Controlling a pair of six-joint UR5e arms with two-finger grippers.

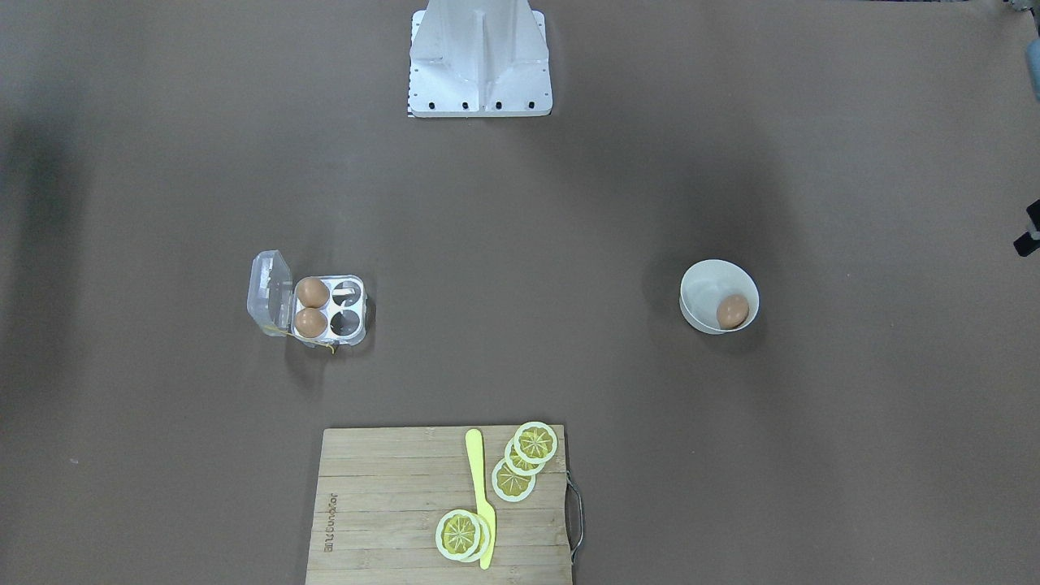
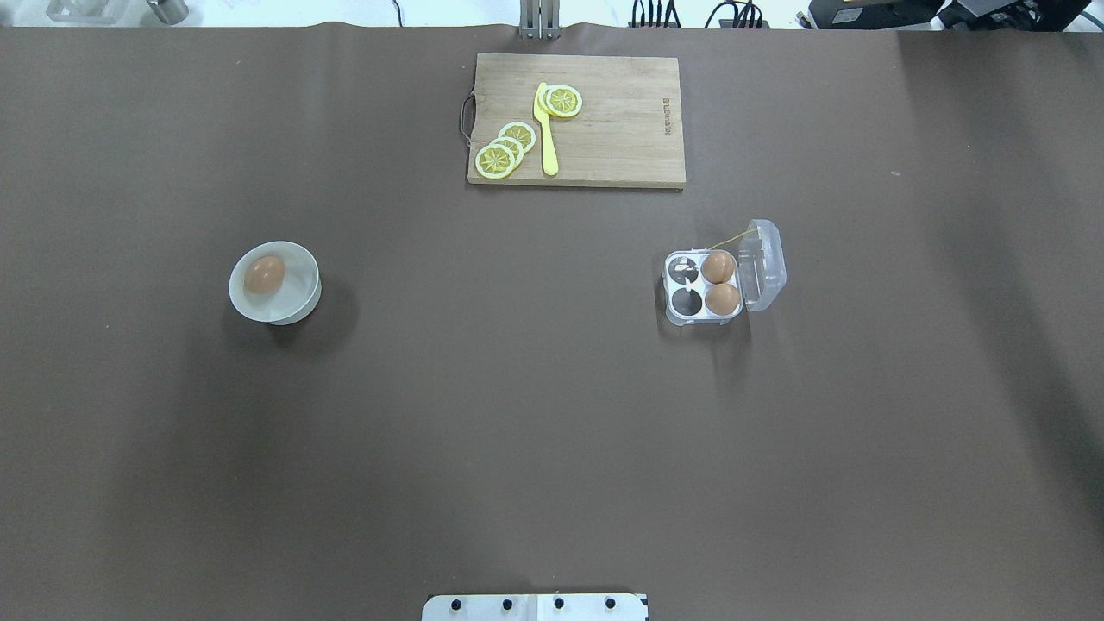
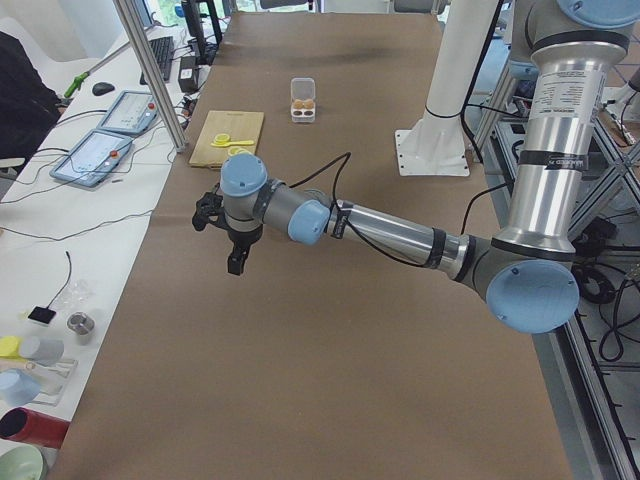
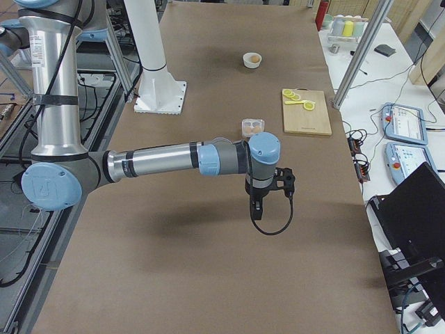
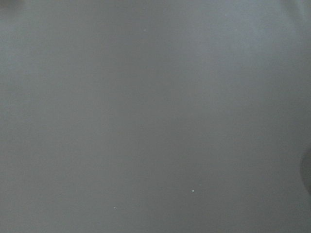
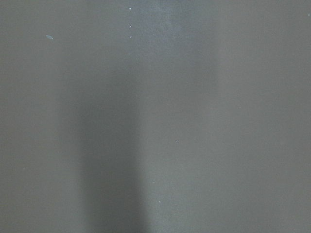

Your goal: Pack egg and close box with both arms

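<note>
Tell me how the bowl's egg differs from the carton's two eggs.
Place: the bowl egg is on the robot's left, the carton eggs on its right. Pose: the bowl egg lies loose on its side in the white bowl; the carton eggs sit upright, one per cell, in the open box. All are tan-brown and alike in size.

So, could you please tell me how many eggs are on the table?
3: one egg lies in the white bowl, two more in the box, beside its open lid.

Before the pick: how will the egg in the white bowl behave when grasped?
The egg looks smooth and rounded, so it may slip or roll along the curved wall of the white bowl. Likely fragile shell: grip gently.
</note>
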